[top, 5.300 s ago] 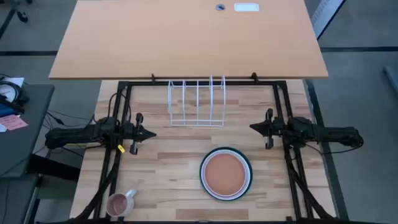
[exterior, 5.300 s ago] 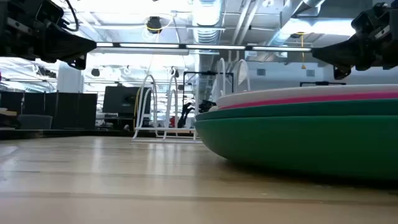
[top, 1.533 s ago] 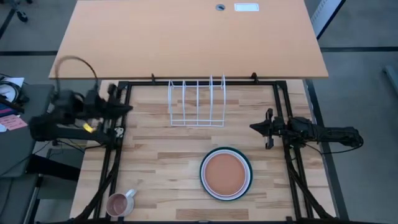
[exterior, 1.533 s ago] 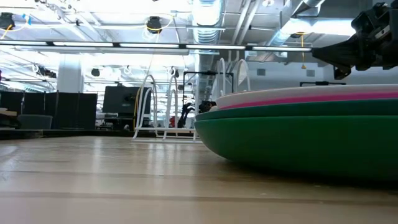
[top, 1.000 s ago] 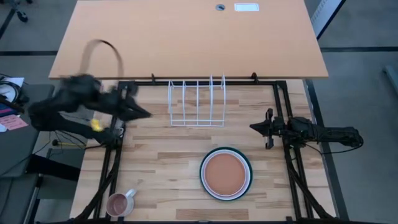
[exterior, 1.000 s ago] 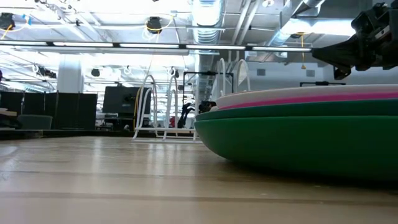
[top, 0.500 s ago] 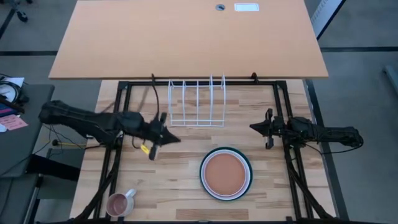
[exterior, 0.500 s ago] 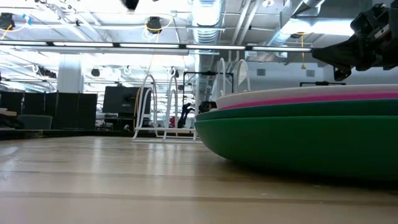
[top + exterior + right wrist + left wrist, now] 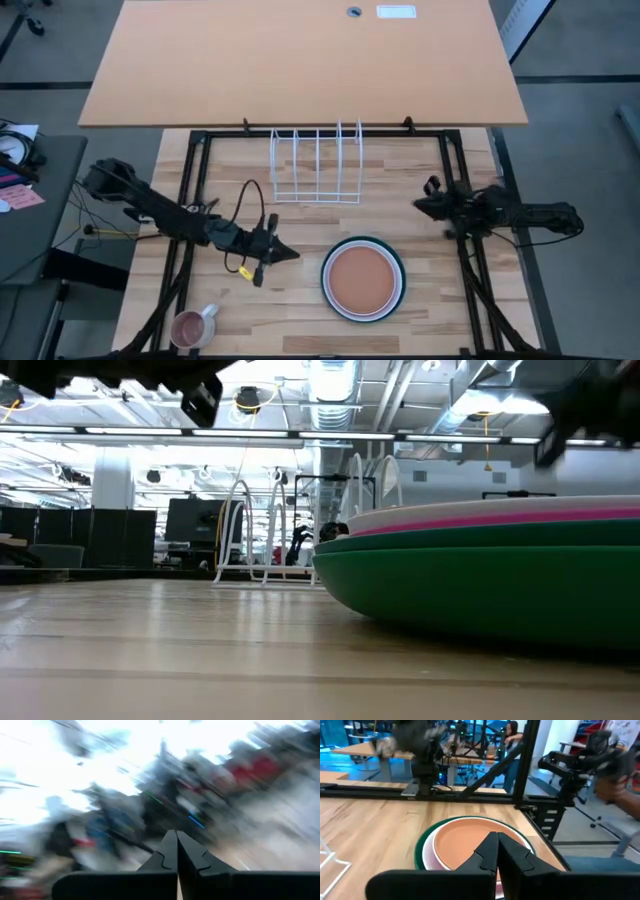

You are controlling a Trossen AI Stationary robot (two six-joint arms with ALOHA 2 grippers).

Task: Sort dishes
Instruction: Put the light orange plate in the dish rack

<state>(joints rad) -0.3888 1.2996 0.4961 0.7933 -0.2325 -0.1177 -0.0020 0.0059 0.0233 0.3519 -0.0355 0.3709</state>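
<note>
The plates (image 9: 364, 279) sit in one neat stack on the wooden table (image 9: 290, 300), straight ahead of the left gripper (image 9: 285, 254) and a little below its tips, with a gap between. That gripper has its two fingers pressed tight together and carries nothing. In the left wrist view the orange-brown plate (image 9: 470, 840) lies on top just past the closed tips, with a pink rim and a dark green rim (image 9: 422, 851) peeking out beneath it. From table height the stack (image 9: 480, 565) shows white, pink and green edges layered close.

The right gripper (image 9: 428, 205) hangs off to the far side of the stack, well apart from it, also pinched shut and empty.

These look like hard, glazed dishes to me: stiff, smooth, likely slippery, and liable to chip if dropped or knocked against the white rack (image 9: 317, 165). Each one nests in the next, so there is little to get under. I'd say the raised rim nearest the left jaws is the place to take hold, one finger above and one below the edge, and the fingers need to part first.
</note>
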